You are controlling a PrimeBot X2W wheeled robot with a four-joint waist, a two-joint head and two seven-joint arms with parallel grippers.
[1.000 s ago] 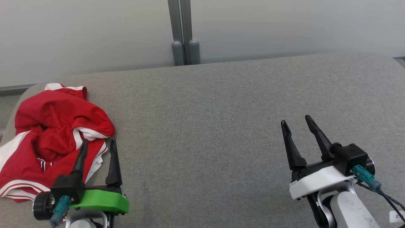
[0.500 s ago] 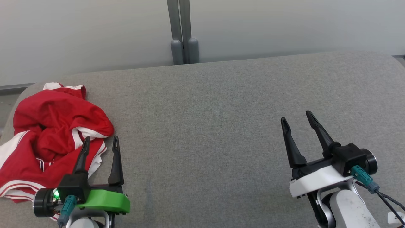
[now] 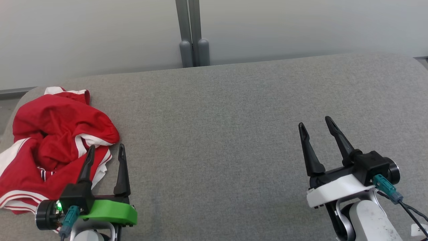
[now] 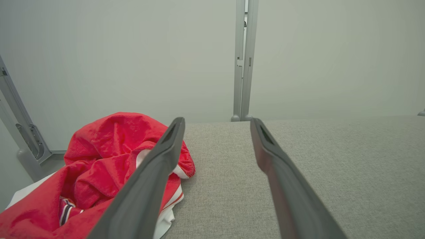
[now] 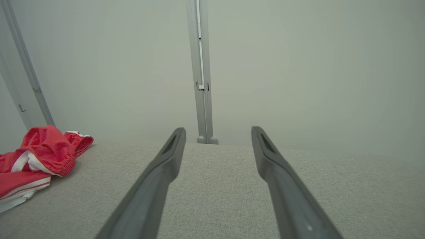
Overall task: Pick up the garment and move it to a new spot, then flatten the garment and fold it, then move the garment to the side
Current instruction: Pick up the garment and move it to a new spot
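The garment (image 3: 57, 134) at the left is bright red with white panels and thin white stripes along the hems (there's also a tiny dark-striped bit near the middle). The worktop (image 3: 234, 117) is plain flecked grey fabric. Left hand (image 3: 106, 149) is black on a vivid green base (image 3: 110, 211), right hand (image 3: 314, 121) black on a white base (image 3: 334, 192), each with a teal plug (image 3: 68, 216). Far wall (image 3: 301, 26) is pale grey-white, its post (image 3: 189, 33) darker grey.
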